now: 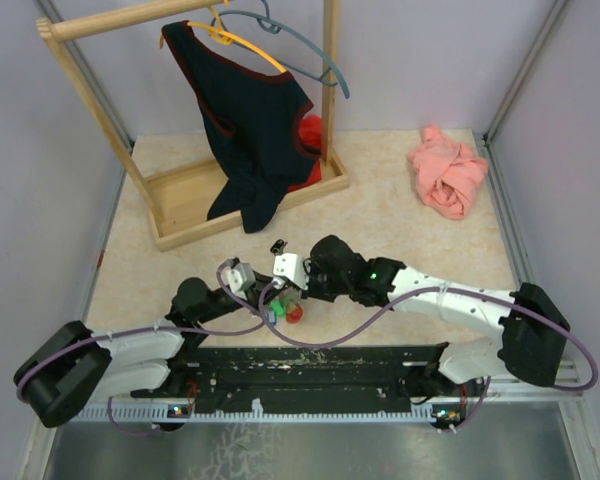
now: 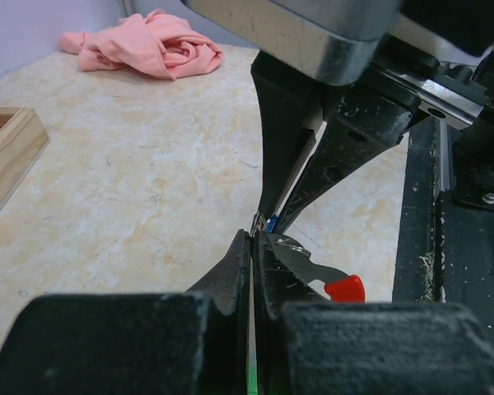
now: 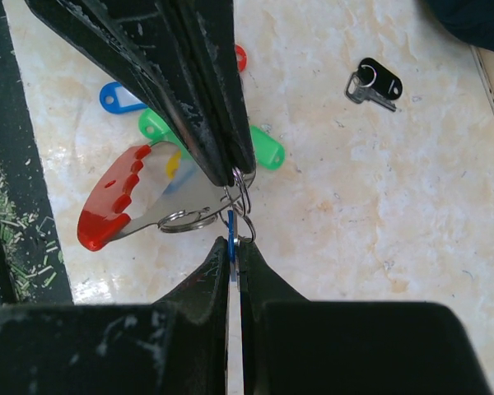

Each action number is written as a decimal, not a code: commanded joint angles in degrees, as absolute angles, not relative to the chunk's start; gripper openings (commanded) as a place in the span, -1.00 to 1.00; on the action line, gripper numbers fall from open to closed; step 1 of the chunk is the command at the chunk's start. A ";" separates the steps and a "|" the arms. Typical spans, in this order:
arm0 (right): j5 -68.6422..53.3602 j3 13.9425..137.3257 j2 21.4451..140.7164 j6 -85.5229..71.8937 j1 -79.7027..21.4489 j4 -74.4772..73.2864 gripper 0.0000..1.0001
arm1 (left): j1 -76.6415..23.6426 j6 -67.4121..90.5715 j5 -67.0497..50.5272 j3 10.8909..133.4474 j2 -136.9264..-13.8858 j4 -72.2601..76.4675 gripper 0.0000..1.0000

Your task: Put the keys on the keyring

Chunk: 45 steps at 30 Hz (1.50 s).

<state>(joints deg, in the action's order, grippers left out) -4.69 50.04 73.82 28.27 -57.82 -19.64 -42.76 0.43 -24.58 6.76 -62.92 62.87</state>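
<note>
Right gripper [image 3: 233, 249] is the closest thing in its own wrist cam. Its fingers are pressed together with a little blue piece [image 3: 230, 227] nipped at the very tips. Can't tell if that's a key head or something else, it's just a sliver.

Coming in from the opposite side, nearly tip to tip with it, is the left gripper [image 3: 233, 175]. It's clamped tight too, on the thin wire keyring that holds the red-headed key [image 3: 107, 202]. The ring loops between the two sets of tips and the key hangs off sideways just above the table [image 3: 354, 214].

Underneath that bunch there are a couple of green tags [image 3: 267, 154] and a blue tag [image 3: 119, 97]. A black-headed key [image 3: 377, 81] sits on its own, well apart from them.

From the top camera, all of this happens near the front edge, between the two arms. A crumpled pink cloth [image 1: 447, 170] is way off in the far right corner.
</note>
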 commanded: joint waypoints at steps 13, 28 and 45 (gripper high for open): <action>-3.87 55.49 69.90 29.18 -57.13 -21.95 -1.00 | -42.71 -0.06 -23.73 6.40 -62.17 65.48 -0.87; -6.06 57.30 68.51 30.50 -59.03 -19.95 -1.00 | -42.71 1.93 -27.86 9.82 -62.61 60.76 -0.12; -4.63 58.12 69.22 30.41 -60.01 -19.54 -1.00 | -42.71 5.02 -27.77 12.37 -62.23 54.28 -0.13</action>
<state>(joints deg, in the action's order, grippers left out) -4.99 53.82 69.89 30.02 -59.27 -22.35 -42.74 3.95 -26.85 10.02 -61.63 54.98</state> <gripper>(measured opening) 0.022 0.448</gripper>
